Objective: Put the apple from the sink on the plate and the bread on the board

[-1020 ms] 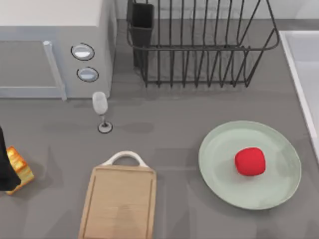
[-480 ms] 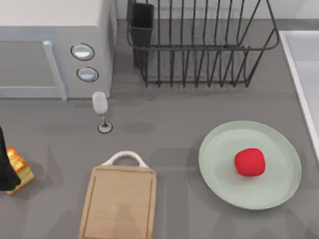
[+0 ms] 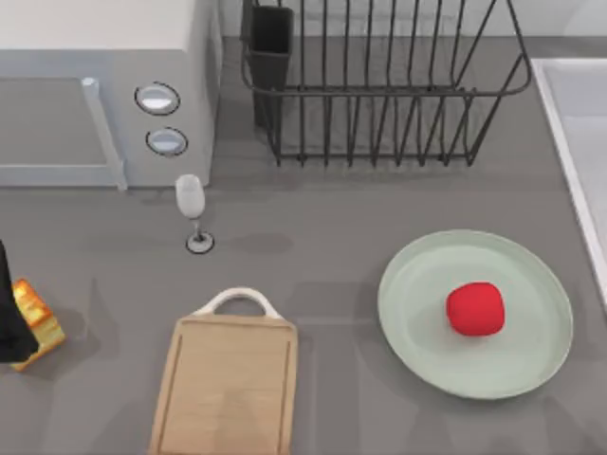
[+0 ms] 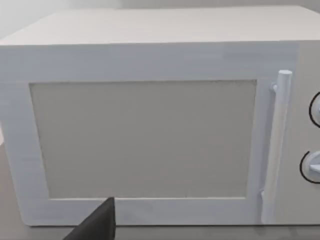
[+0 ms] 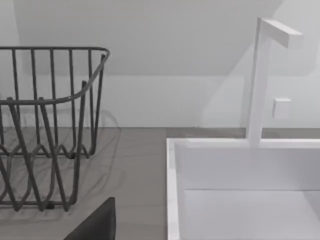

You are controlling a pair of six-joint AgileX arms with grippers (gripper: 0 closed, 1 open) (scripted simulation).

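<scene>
The red apple (image 3: 475,308) lies on the pale green plate (image 3: 417,332) at the right of the table. At the far left edge the golden bread (image 3: 40,320) sits tilted, with my left gripper (image 3: 11,318) near it. The wooden board (image 3: 228,389) with its white handle lies right of the bread, at the front, with nothing on it. A dark tip of the left gripper (image 4: 97,222) points toward the microwave door. A strip of the sink (image 3: 579,123) runs along the right edge, and my right gripper (image 5: 95,225) hangs beside the sink's rim (image 5: 172,190).
A grey microwave (image 3: 95,95) fills the back left. A wine glass (image 3: 192,204) stands in front of it, just behind the board's handle. A black wire dish rack (image 3: 379,85) stands at the back middle. A white tap (image 5: 260,80) rises behind the sink.
The bread has not moved, and the left gripper has hardly moved. Apple, plate and board have not moved.
</scene>
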